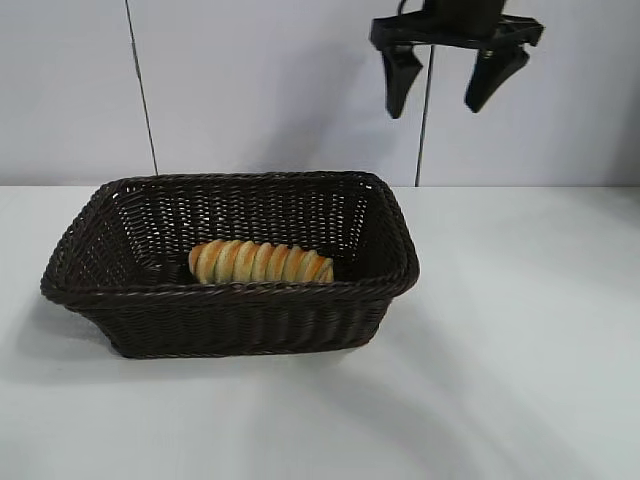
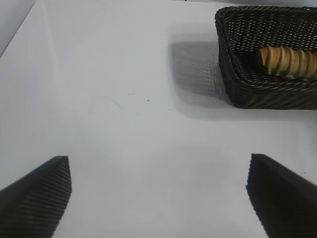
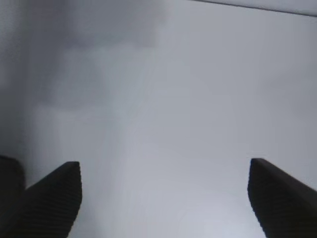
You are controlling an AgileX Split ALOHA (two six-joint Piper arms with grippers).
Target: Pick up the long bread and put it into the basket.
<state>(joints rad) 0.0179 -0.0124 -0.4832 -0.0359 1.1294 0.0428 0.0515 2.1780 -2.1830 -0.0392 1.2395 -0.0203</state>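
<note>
Exterior view. The basket [image 1: 230,265] is sitting on the white table [image 1: 520,330], left of centre. The long bread [image 1: 260,262] is lying inside it on the floor, lengthwise, close against the near wall. The right gripper [image 1: 455,80] is hanging high above the table, up and to the right of the basket, well apart from it, fingers spread wide and carrying nothing. Judgement: the placing looks done, and the step in hand is clearing away. Doing it well is a matter of holding the fingers apart and keeping height over the braided rim, so nothing catches the wicker or drags the basket.

Left wrist view. The left gripper [image 2: 158,198] is parked over bare table, its two fingertips [image 2: 37,196] standing wide apart and empty. The basket [image 2: 237,84] is showing one corner well ahead, with the long bread [image 2: 287,62] resting within it. Judgement: this arm is idle and is best left so, since nothing here is calling for it.

Right wrist view. The right gripper [image 3: 163,198] is looking down on mostly plain table [image 3: 198,99], fingertips [image 3: 54,198] released and wide. A dark bit of the basket is appearing at the lower left edge, but no loaf. Judgement: the path ahead is looking unobstructed for a steady retreat.
</note>
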